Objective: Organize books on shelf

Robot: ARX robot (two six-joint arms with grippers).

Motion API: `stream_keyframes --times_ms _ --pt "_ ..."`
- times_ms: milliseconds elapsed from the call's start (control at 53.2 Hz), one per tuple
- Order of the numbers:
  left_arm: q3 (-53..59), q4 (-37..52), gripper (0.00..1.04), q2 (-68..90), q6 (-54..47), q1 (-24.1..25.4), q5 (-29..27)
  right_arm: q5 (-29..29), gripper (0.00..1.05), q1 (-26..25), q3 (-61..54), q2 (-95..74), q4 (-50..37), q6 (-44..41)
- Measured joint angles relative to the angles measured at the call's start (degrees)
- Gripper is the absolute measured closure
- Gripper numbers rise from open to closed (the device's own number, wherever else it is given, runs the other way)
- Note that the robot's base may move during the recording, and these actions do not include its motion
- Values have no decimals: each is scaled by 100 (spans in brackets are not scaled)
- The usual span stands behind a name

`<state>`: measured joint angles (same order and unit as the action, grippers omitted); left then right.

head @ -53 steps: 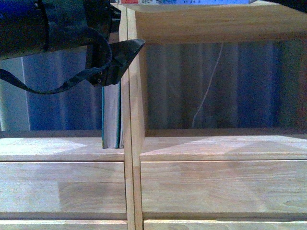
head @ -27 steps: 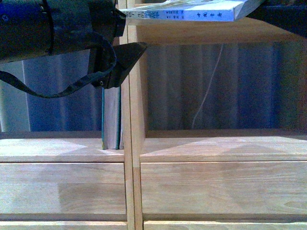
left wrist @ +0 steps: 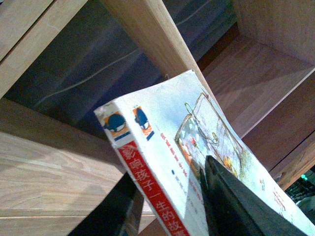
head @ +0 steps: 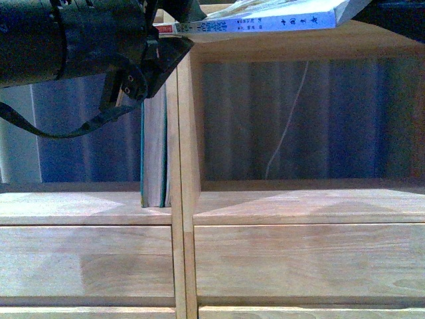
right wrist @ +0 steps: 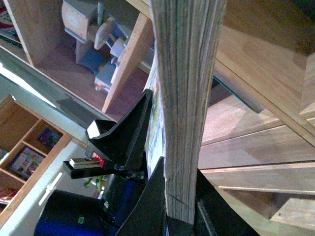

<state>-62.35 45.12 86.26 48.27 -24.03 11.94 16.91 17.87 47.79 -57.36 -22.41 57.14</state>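
The thin paperback lies flat at the top of the front view, red-marked spine toward me. My right gripper is shut on its right end; in the right wrist view the jaws clamp its page edge. My left gripper is open, with one finger on each side of the paperback's left end. In the left wrist view the paperback sits between the fingers. The teal hardback stands upright in the left compartment of the light-wood shelf, against the divider.
The shelf's vertical divider runs just under the paperback's left end. Drawer fronts lie below. A white cable hangs behind the right compartment. A toy wooden house sits in another compartment.
The paperback has come down and to the left into view. My left gripper has risen from the teal hardback's top, and its open fingers now stand around the paperback's left end.
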Motion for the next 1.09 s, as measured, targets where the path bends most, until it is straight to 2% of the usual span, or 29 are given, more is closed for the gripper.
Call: stream_keyframes --times_ms 132,226,508,715,828,978,1016,1091 --pt "0 111 90 -59 260 11 0 -13 97 22 -66 0 2 -11" --pt "0 184 96 -111 437 11 -4 -9 97 42 -68 0 4 -13" --pt "0 173 97 -146 474 11 -15 -15 97 46 -68 0 101 -79" --pt "2 48 98 -153 236 81 -55 -13 65 -151 -68 0 142 -216" --pt "39 -210 98 -278 -59 254 -66 33 41 -518 -66 -26 -50 -568" --pt "197 -992 98 -811 -944 721 142 -232 7 -1084 -55 -164 -658 -1961" --pt "256 -1283 98 -1069 -1180 872 175 -299 7 -1172 -63 -229 -848 -2524" --pt "308 -1565 98 -1342 -1427 1019 234 -323 7 -1231 -96 -269 -1062 -2999"
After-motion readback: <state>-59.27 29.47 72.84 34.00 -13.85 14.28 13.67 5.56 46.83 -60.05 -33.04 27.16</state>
